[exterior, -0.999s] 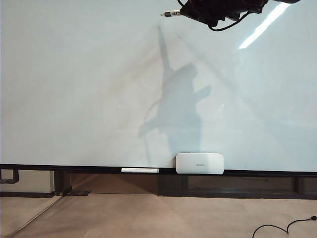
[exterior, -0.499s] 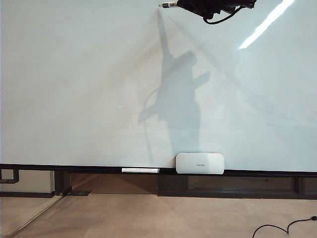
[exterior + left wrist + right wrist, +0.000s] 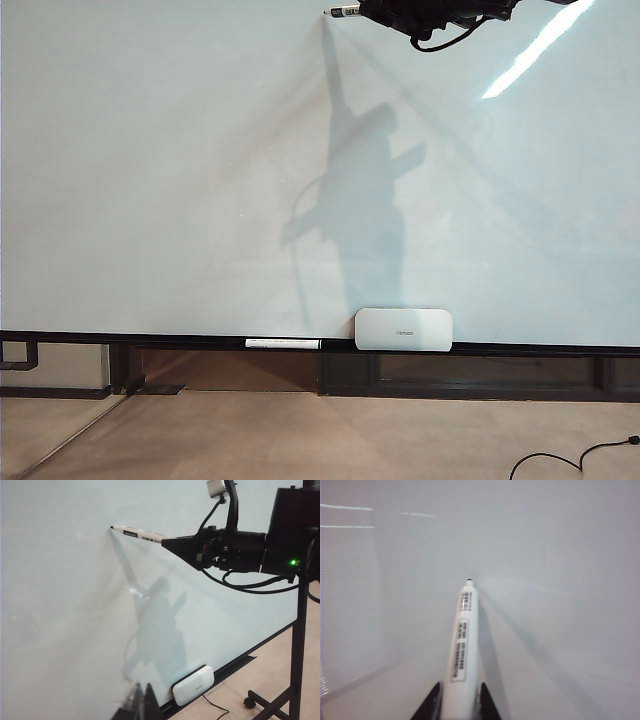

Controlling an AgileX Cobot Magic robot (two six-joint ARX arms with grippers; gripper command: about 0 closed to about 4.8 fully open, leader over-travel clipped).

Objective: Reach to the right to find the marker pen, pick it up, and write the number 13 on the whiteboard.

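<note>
1. The right gripper (image 3: 172, 544) grasps the marker pen (image 3: 137, 534), its tip ahead at the whiteboard (image 3: 150, 180).
2. Left gripper: unseen.
3. Writing hasn't begun; next, draw the 1's downstroke.

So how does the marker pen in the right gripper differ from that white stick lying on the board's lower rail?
The marker pen is held in the right gripper, high up with its black tip at the whiteboard; the white stick lies loose on the dark rail, left of the white box. The pen carries printed labels; the stick looks plain, too small to identify. Both are slim, white and roughly level.
</note>
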